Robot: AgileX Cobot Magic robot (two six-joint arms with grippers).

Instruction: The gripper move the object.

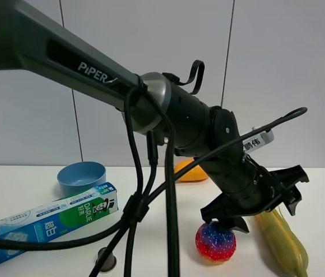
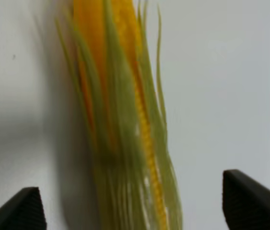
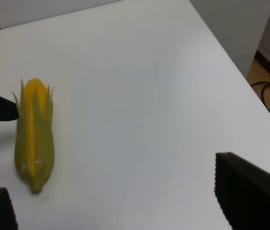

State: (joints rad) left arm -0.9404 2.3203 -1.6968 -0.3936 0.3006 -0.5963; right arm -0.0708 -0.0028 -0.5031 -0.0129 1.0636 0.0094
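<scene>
Between the fingers of the left gripper (image 2: 140, 207): corn (image 2: 120, 120), lying flat on the white table (image 2: 230, 96). Yellow kernels show through thin green husk strands. The wrist view is blurred. Jaws stand wide apart, one black fingertip (image 2: 27, 210) on each side of the ear, with table showing between each tip and the husk. No contact, nothing held.

Exterior view: left gripper (image 1: 266, 202) has reached across and hangs low over one end of the corn (image 1: 283, 239). The rest of the ear runs away from the claw toward the table's near edge.

Just beside the gripper, on the side away from the corn: red-and-blue speckled ball (image 1: 215, 241).

Behind the gripper's wrist, toward the wall: orange mango (image 1: 188, 172), partly hidden by the arm.

Well apart, past the hanging cables: green-blue toothpaste box (image 1: 53, 222), and beyond it a blue bowl (image 1: 82, 178).

Right gripper (image 3: 125, 201): jaws wide apart, nothing between them, over the table; corn (image 3: 33, 134) well apart from it.
</scene>
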